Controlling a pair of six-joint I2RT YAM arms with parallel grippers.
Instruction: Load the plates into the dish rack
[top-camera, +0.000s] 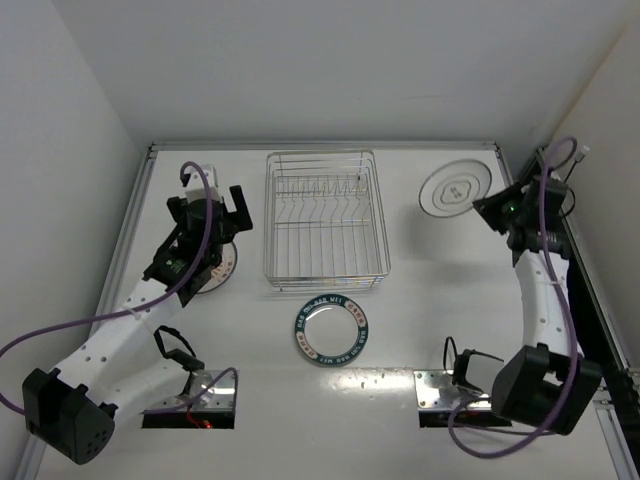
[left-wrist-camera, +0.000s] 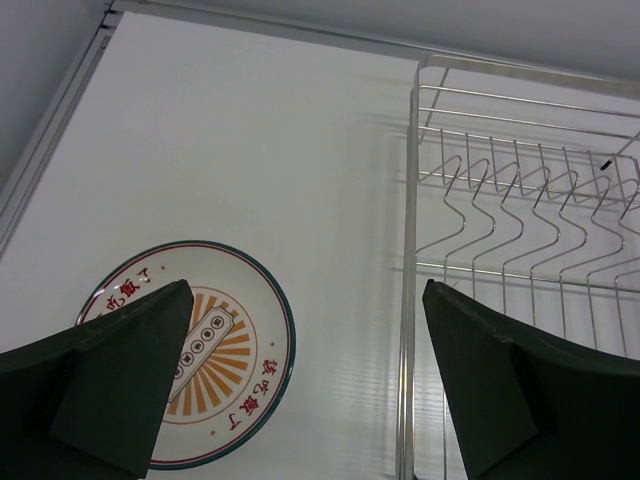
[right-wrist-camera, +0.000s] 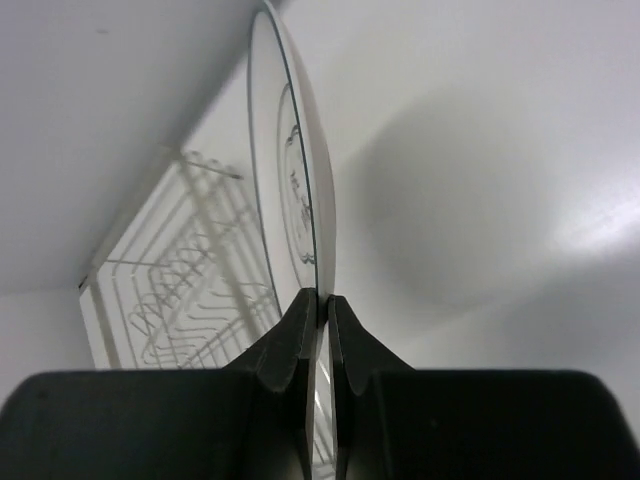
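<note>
Gripping plain plate (right-wrist-camera: 296, 190) by its rim, right claw (right-wrist-camera: 322, 298) is clamped; left claw (left-wrist-camera: 306, 292) gapes.

The top view is taken from high up, behind the arms (top-camera: 120, 335), looking down. The whole table (top-camera: 420, 300) is seen from far off. The left wrist view is taken from just behind the left gripper (left-wrist-camera: 308, 290), looking down past its two fingers (left-wrist-camera: 110, 380), which are spread wide. The orange-red plate (left-wrist-camera: 225, 340) is seen close under the left finger, and the dish rack (left-wrist-camera: 520, 220) just past the right finger. The right wrist view is taken very near, along the right gripper (right-wrist-camera: 322, 297), which is pinched on the plain plate (right-wrist-camera: 290, 170). The dish rack is seen beyond, to its left. The dish rack is shared by all three views.
</note>
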